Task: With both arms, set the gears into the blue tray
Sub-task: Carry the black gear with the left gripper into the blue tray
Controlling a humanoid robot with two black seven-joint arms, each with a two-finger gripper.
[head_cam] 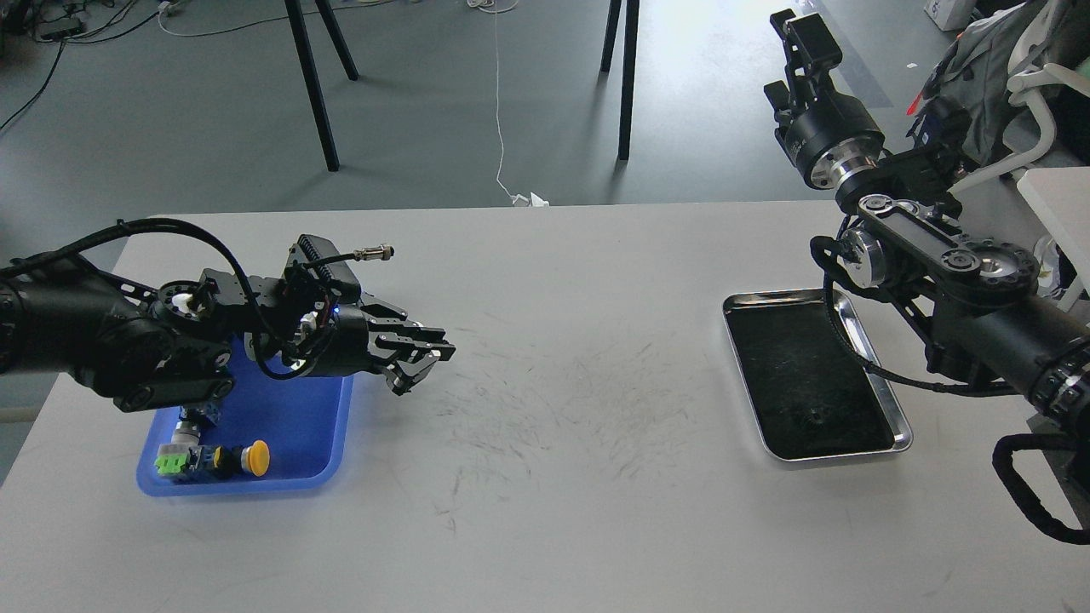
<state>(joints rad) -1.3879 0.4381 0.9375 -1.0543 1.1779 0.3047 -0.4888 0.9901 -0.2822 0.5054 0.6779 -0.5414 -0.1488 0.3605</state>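
Note:
The blue tray (289,430) lies at the table's left, partly under my left arm. My left gripper (423,362) hovers just past the tray's far right corner, above bare table. Its dark fingers overlap, so I cannot make out their gap or anything held. A tiny dark round gear (816,417) lies near the front of the silver metal tray (886,400) on the right. My right gripper (799,30) is raised high beyond the table's far right edge, seen from the side and dark. No gear shows in the blue tray.
Push-button switches lie in the blue tray's front left, one green (173,462) and one yellow (255,457). My right arm's elbow (937,255) hangs over the silver tray's right side. Chair legs (311,85) stand on the floor behind the table.

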